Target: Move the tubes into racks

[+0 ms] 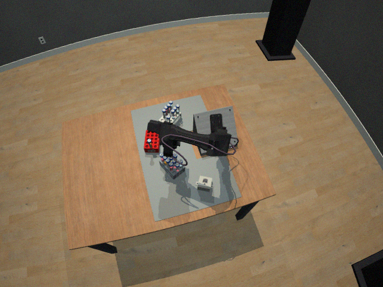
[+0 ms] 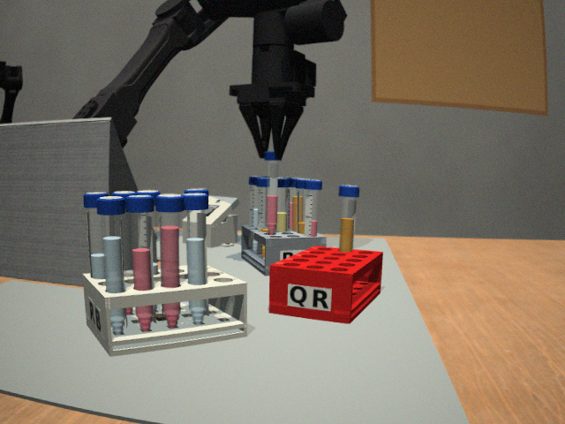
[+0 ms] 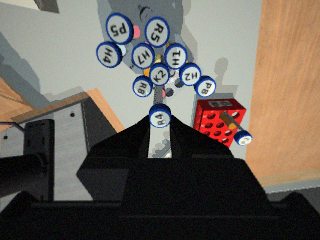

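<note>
My gripper is shut on the cap of tube R4, which holds pink liquid. R4 hangs upright above grey rack RA, its tip about at the rack's top plate. Cap H2 stands in RA, right of a cap that reads K2 or possibly R2. White rack RB holds several tubes; their labels are unreadable. Red rack QR holds one tube with orange liquid, its label unclear. The arm partly hides RA from above.
Other capped tubes crowd RA, among them R5, P5, R8 and P8. A white box stands beyond RA. A grey slanted panel stands near the arm's base.
</note>
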`<move>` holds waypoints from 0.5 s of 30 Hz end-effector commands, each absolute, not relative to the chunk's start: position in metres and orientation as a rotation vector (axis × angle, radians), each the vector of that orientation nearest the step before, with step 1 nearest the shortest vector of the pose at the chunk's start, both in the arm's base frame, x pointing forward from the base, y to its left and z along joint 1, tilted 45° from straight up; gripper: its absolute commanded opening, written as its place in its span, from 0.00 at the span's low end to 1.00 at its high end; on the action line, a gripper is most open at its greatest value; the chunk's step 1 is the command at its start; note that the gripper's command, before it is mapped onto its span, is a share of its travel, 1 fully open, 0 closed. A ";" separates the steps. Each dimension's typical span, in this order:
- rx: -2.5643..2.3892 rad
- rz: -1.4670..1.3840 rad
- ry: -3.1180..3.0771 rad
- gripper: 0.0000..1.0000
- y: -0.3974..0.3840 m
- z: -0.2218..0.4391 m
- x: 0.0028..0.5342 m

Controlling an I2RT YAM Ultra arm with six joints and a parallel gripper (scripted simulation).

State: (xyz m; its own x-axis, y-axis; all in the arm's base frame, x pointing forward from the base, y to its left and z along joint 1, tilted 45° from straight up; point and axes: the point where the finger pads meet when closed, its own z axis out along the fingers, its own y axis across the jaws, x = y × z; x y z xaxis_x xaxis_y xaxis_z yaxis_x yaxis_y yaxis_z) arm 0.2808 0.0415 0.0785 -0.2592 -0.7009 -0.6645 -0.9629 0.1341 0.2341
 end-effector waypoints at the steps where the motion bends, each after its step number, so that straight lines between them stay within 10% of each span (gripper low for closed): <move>1: -1.598 0.858 2.019 0.00 0.031 0.093 0.283; 15: -1.592 0.887 2.030 0.00 0.022 0.095 0.283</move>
